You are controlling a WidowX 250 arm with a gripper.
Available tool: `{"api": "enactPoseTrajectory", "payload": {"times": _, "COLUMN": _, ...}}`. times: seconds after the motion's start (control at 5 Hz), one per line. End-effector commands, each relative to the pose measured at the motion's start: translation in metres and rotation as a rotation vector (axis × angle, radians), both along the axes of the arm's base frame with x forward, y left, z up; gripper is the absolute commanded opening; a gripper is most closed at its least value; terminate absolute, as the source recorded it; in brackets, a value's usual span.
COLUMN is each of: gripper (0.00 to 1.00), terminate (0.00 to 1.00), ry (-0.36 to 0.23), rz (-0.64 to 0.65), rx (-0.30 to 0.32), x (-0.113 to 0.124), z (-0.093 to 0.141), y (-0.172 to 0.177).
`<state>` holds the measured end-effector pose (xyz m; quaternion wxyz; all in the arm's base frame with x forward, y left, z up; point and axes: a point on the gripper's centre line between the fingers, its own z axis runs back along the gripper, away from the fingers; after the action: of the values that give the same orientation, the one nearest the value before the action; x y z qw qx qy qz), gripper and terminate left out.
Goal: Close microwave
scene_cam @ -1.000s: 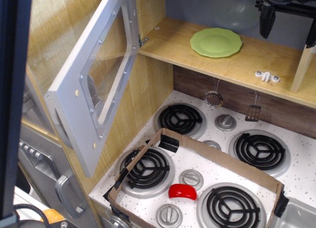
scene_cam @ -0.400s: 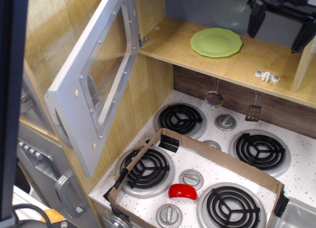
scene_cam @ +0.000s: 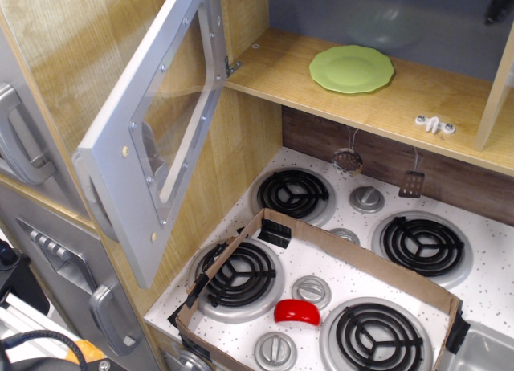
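Microwave door (scene_cam: 152, 138), silver-grey plastic with a clear window, hangs wide open at the upper left, hinged on the wooden cabinet beside the shelf holding the round green plate (scene_cam: 352, 68). Your claw was over the right end of that shelf a second ago; now only dark tips (scene_cam: 495, 14) show at the top right edge, so you cannot tell how open it is or whether it holds anything. It has backed away, untouched door unchanged. The door's long axis slants down-left, free edge toward you.
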<state>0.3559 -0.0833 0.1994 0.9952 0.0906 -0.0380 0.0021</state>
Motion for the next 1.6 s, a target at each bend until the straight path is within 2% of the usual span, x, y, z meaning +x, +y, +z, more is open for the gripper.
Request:
{"api": "enactPoseTrajectory", "payload": {"times": 0.0, "gripper": 1.0, "terminate": 0.0, "ry": 0.016, "rz": -0.172, "rx": 0.007, "x": -0.053, "z": 0.028, "y": 0.046}}
{"api": "enactPoseTrajectory", "payload": {"times": 0.2, "gripper": 1.0, "terminate": 0.0, "ry": 0.11, "rz": -0.331, "rx": 0.074, "x": -0.065, "z": 0.026, "y": 0.074}}
{"api": "enactPoseTrajectory", "payload": {"times": 0.4, "gripper": 1.0, "terminate": 0.0, "ry": 0.19, "rz": -0.5, "rx": 0.104, "x": -0.062, "z": 0.02, "y": 0.1}}
{"api": "enactPoseTrajectory", "payload": {"times": 0.6, "gripper": 1.0, "terminate": 0.0, "ry": 0.238, "rz": -0.602, "rx": 0.183, "x": -0.062, "z": 0.021, "y": 0.125}}
{"api": "enactPoseTrajectory", "payload": {"times": 0.8, "gripper": 1.0, "terminate": 0.0, "ry": 0.284, "rz": -0.638, "rx": 0.24, "x": -0.067, "z": 0.028, "y": 0.15}}
{"api": "enactPoseTrajectory", "payload": {"times": 1.2, "gripper": 1.0, "terminate": 0.0, "ry": 0.325, "rz": -0.639, "rx": 0.285, "x": -0.074, "z": 0.027, "y": 0.193}}
{"api": "enactPoseTrajectory", "payload": {"times": 1.4, "gripper": 1.0, "terminate": 0.0, "ry": 0.346, "rz": -0.646, "rx": 0.224, "x": -0.072, "z": 0.013, "y": 0.213}}
